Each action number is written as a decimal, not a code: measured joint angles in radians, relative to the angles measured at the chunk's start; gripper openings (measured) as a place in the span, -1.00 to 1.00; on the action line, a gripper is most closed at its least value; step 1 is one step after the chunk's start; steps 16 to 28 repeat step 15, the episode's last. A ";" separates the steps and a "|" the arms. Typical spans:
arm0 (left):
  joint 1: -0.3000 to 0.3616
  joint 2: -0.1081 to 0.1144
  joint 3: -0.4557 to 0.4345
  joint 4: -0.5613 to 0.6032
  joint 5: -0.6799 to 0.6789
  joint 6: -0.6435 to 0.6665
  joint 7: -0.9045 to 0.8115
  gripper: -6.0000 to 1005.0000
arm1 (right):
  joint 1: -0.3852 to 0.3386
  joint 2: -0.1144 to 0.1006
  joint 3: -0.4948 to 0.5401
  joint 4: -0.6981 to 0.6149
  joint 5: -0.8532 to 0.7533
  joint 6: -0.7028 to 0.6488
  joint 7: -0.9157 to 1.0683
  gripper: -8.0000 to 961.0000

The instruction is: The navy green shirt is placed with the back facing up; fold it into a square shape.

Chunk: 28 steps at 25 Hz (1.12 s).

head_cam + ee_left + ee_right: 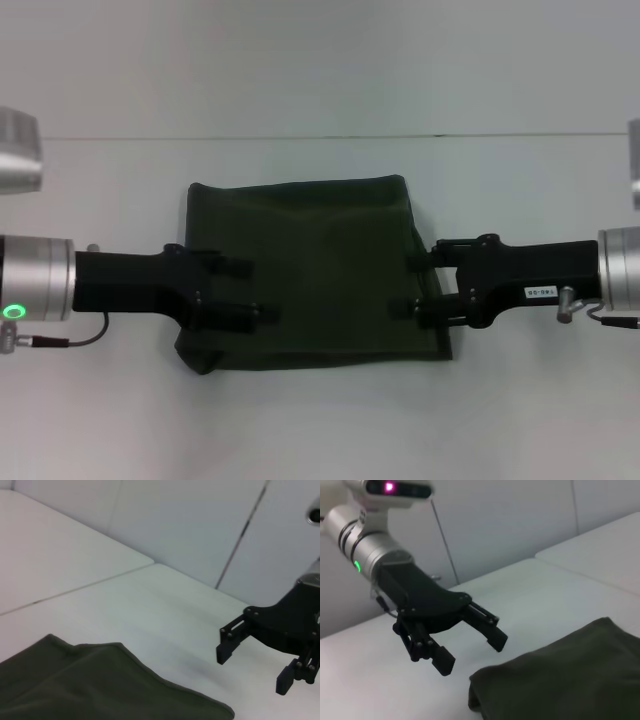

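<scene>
Head view shows the left gripper [252, 290] spread wide and empty over the shirt's left edge, and the right gripper [418, 286] likewise open and empty over the right edge. Between them the navy green shirt [310, 270] lies folded into a rough square on the white table [320, 430].

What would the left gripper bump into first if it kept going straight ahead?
Probably the right gripper, which faces it across the shirt. The left gripper hangs open above the shirt, so it may skim the cloth first; height is hard to judge.
</scene>
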 joint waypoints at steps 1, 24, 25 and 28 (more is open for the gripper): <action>-0.001 -0.001 0.007 0.008 0.000 -0.004 0.000 0.77 | 0.000 0.000 -0.006 -0.002 0.000 0.004 0.002 0.67; -0.005 -0.001 0.005 0.032 0.001 -0.011 -0.008 0.77 | -0.007 -0.002 -0.005 -0.050 0.007 0.010 -0.015 0.67; -0.005 -0.001 0.005 0.032 0.001 -0.011 -0.008 0.77 | -0.007 -0.002 -0.005 -0.050 0.007 0.010 -0.015 0.67; -0.005 -0.001 0.005 0.032 0.001 -0.011 -0.008 0.77 | -0.007 -0.002 -0.005 -0.050 0.007 0.010 -0.015 0.67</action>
